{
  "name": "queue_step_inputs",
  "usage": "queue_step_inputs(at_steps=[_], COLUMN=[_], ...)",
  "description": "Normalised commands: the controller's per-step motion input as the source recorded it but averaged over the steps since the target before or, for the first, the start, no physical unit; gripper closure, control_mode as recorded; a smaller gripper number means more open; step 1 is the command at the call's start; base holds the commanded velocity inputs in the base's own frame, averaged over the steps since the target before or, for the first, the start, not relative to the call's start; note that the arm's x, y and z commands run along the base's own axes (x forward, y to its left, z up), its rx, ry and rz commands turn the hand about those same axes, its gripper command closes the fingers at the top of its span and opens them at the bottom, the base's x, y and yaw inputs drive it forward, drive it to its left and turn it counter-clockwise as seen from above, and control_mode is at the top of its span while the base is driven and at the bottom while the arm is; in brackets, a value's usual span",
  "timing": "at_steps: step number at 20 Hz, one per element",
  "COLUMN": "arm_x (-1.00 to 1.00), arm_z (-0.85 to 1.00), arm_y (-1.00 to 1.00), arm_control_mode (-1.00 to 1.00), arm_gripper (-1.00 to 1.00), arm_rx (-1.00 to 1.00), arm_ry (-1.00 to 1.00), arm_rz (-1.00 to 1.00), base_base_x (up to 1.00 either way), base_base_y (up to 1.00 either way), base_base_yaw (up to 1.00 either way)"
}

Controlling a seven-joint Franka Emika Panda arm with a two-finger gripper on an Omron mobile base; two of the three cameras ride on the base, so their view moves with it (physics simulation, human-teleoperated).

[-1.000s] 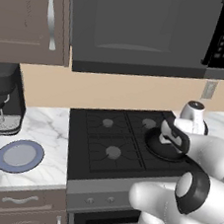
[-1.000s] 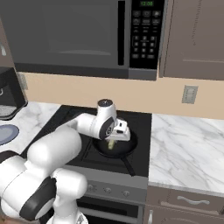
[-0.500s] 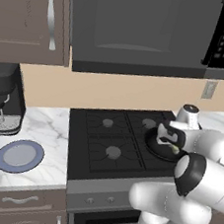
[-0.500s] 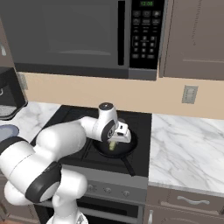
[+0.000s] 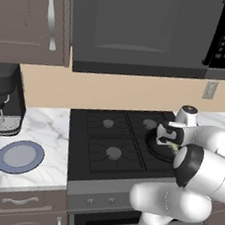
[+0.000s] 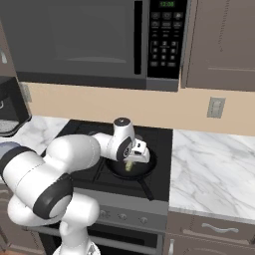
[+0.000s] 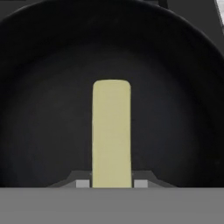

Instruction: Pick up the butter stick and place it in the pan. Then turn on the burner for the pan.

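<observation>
Since the earlier frame my claw (image 6: 130,164) has sunk lower, clamped on the butter stick (image 7: 111,133) above the pan (image 7: 183,109); release and burner remain.

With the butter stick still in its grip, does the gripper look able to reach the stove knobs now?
Probably not yet. The gripper is shut on the butter stick over the pan. The stove knobs lie lower on the front panel, with nothing in the way, but the butter should be released first.
</observation>
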Motion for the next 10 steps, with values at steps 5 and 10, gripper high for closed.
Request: queue_step_inputs(at_steps=[5,10], arm_x=[0.00,0.00], arm_z=[0.00,0.00], arm_y=[0.00,0.00], arm_control_mode=[-1.00,-1.00], arm_gripper=[-1.00,-1.00], arm_rx=[0.00,0.00], arm_ry=[0.00,0.00], arm_rz=[0.00,0.00], base_base_x=[0.00,0.00], base_base_y=[0.00,0.00], base_base_yaw=[0.00,0.00])
